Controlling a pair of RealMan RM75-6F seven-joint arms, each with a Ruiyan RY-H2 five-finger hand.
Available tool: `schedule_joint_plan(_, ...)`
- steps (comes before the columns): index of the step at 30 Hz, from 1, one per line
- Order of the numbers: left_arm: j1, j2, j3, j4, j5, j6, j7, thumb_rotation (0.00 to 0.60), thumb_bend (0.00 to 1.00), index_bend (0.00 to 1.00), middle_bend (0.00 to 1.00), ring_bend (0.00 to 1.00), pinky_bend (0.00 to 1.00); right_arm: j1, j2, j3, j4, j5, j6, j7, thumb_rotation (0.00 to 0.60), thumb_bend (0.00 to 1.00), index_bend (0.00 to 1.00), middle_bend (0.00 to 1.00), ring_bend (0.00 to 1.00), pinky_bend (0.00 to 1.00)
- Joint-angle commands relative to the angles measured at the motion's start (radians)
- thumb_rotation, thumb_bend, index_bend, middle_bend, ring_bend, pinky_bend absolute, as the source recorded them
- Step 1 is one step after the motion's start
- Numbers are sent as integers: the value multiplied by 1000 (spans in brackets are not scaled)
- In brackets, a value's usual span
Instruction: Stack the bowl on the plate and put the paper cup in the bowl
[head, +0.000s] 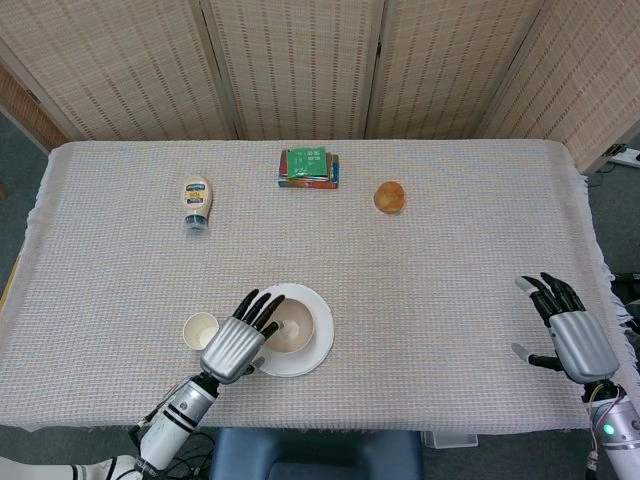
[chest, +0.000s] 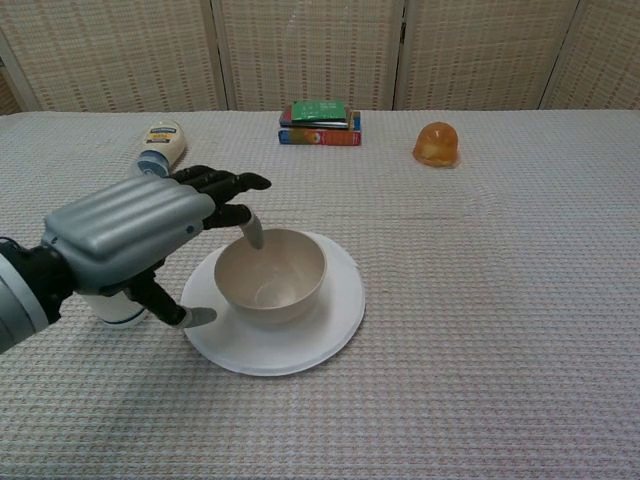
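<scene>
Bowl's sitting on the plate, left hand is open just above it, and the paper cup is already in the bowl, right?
Not quite: the paper cup is not in the bowl. The head view shows it standing on the table left of the plate, beside the left hand. The bowl does sit on the plate, empty in the chest view, and the left hand is open above its near-left side.
</scene>
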Motion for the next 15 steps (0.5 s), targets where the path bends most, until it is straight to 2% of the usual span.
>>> schedule_joint_plan(1,17,98,-3,-127,-39,21,102,600,222,301,43,0,57,0,-1,-1,-2,-1,0,-5,600,171,91,107,6,77)
schedule_joint_plan(6,12,223,-39,-254,-140,9,168,600,222,262,34,0,57,1,-4,-1,-4,1,-4,-16,600,171,91,107,5,77)
schedule_joint_plan(9,-13,285,-80,-309,-251,-15,208,600,222,255,26,0,57,2,-7,1,-6,5,-9,-23,600,171,91,107,6,77)
schedule_joint_plan(12,-57,320,-119,-336,-379,-50,248,600,222,256,25,0,57,5,-9,1,-7,7,-14,-30,600,171,91,107,6,77)
schedule_joint_plan(15,-112,326,-126,-348,-508,-77,325,600,222,242,23,0,57,5,-10,1,-8,8,-15,-33,600,171,91,107,6,77)
